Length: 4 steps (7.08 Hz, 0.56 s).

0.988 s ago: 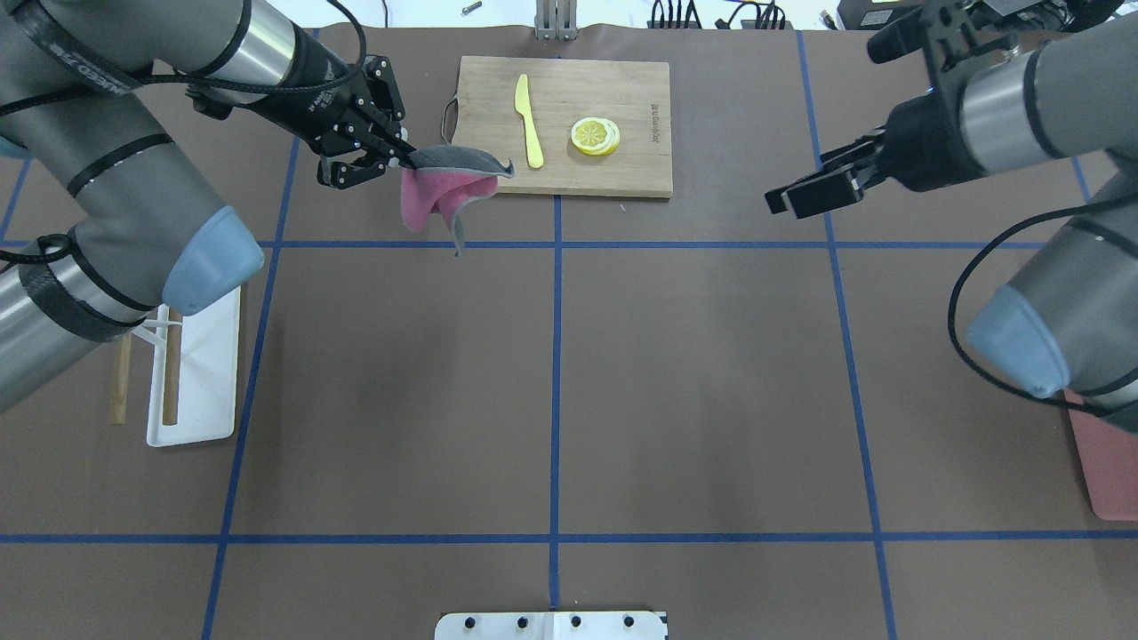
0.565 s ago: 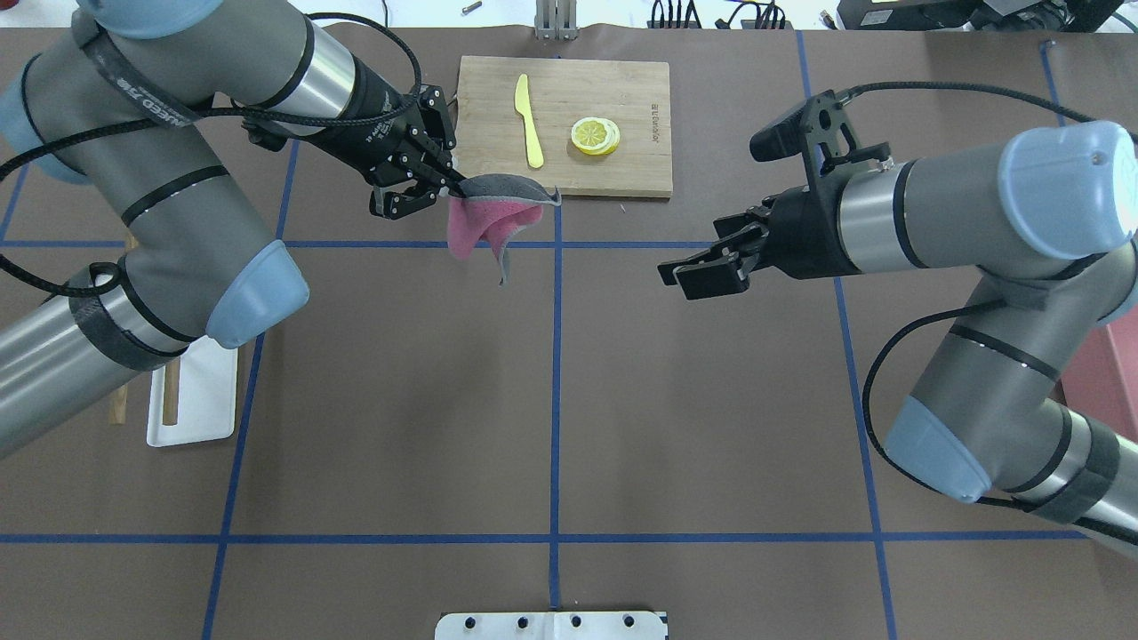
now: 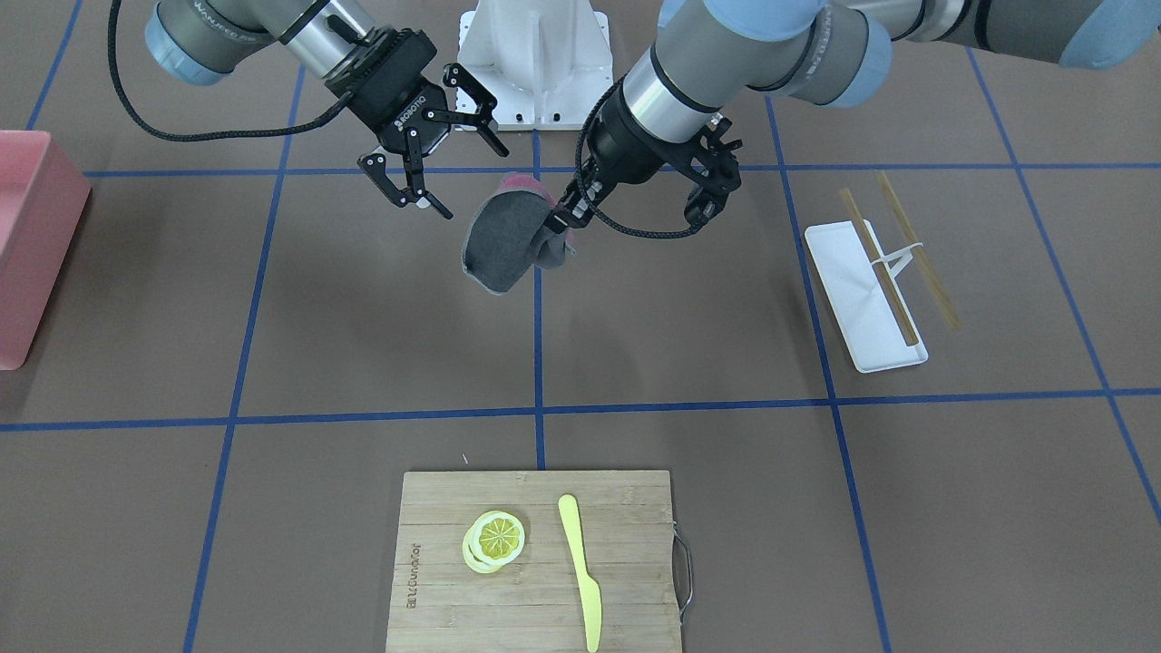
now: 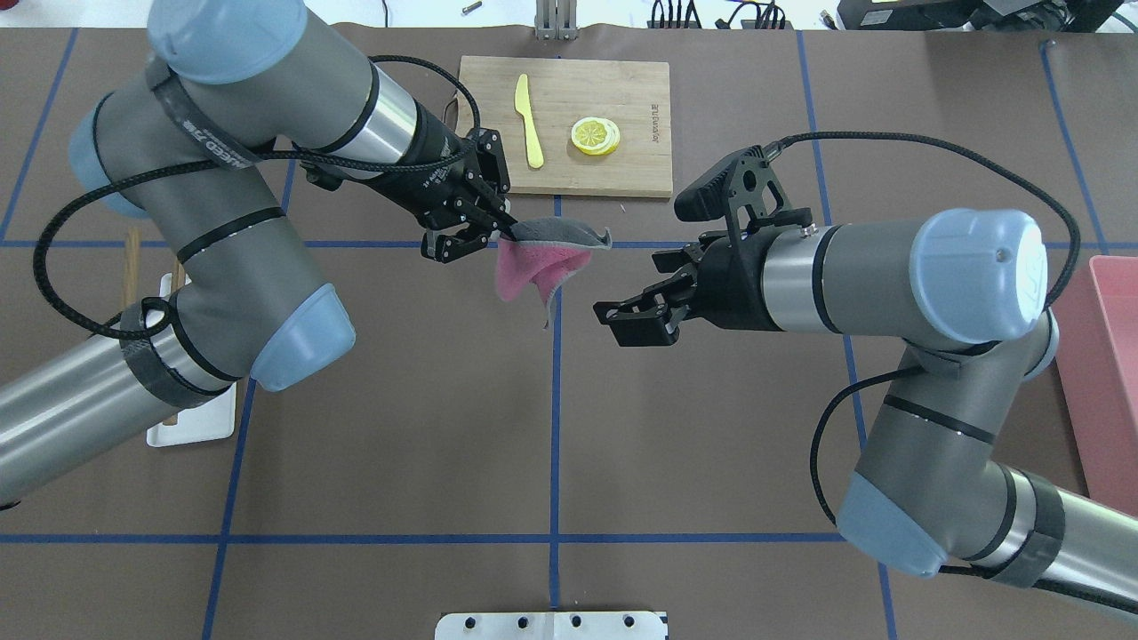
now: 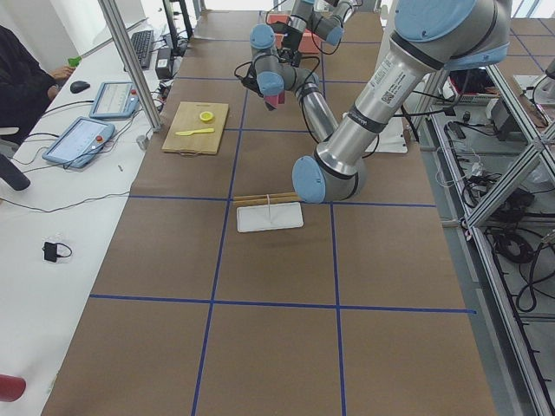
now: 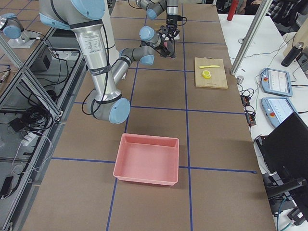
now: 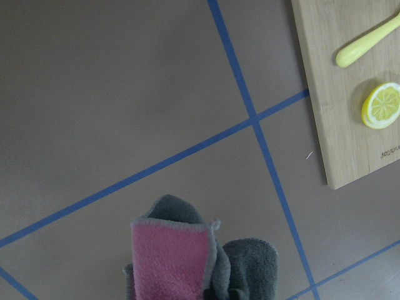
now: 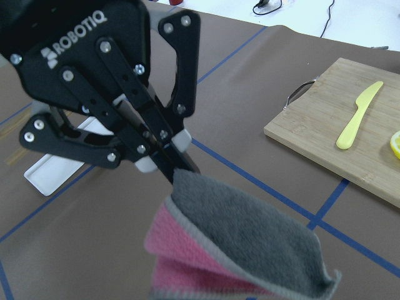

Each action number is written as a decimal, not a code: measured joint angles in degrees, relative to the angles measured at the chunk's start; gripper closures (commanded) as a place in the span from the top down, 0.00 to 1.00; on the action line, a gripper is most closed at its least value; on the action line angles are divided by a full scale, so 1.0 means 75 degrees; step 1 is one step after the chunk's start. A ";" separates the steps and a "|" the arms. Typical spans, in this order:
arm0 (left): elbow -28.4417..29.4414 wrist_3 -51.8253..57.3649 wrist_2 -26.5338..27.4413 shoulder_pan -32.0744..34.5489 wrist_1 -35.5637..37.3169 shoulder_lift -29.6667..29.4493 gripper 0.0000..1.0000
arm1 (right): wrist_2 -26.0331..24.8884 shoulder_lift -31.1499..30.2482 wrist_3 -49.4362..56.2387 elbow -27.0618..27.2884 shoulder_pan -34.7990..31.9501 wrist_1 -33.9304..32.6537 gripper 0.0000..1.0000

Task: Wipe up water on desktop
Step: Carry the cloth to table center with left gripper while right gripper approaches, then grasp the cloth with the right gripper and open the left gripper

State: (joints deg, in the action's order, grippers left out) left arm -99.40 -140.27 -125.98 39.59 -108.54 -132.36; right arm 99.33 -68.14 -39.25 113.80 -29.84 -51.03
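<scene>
Above the middle tape crossing of the tabletop (image 4: 400,427), the left gripper (image 4: 505,236) has its fingers clamped on one corner of the grey-and-pink cloth (image 4: 544,267). The cloth hangs free and appears not yet to touch the brown surface. Over the last second this arm has carried the cloth away from the cutting board (image 4: 622,173) toward the centre. Meanwhile the right gripper (image 4: 615,322) has swung in from the far right and now sits just beside the cloth, fingers apart. That looks like a set-up for a shared hold or a spreading before wiping; no wet patch can be made out. Open room lies on the robot's side. The board's edge lies near, beyond the cloth, and the white tray (image 4: 196,422) and pink bin (image 4: 1111,356) sit well apart at the sides.
</scene>
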 measured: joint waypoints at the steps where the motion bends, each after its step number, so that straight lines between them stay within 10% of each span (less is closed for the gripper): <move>1: 0.0000 -0.0082 0.0156 -0.0210 -0.0006 -0.0052 0.00 | -0.0071 0.0013 0.0005 0.0006 0.0034 -0.0003 1.00; 4: -0.0026 -0.0081 0.0277 -0.0452 -0.0022 -0.0061 0.00 | -0.0092 0.0013 -0.0003 0.0035 0.0049 -0.0005 0.85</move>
State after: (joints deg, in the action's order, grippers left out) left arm -99.60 -140.88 -123.90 36.20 -108.71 -132.82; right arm 98.65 -68.04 -39.28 114.06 -29.47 -51.06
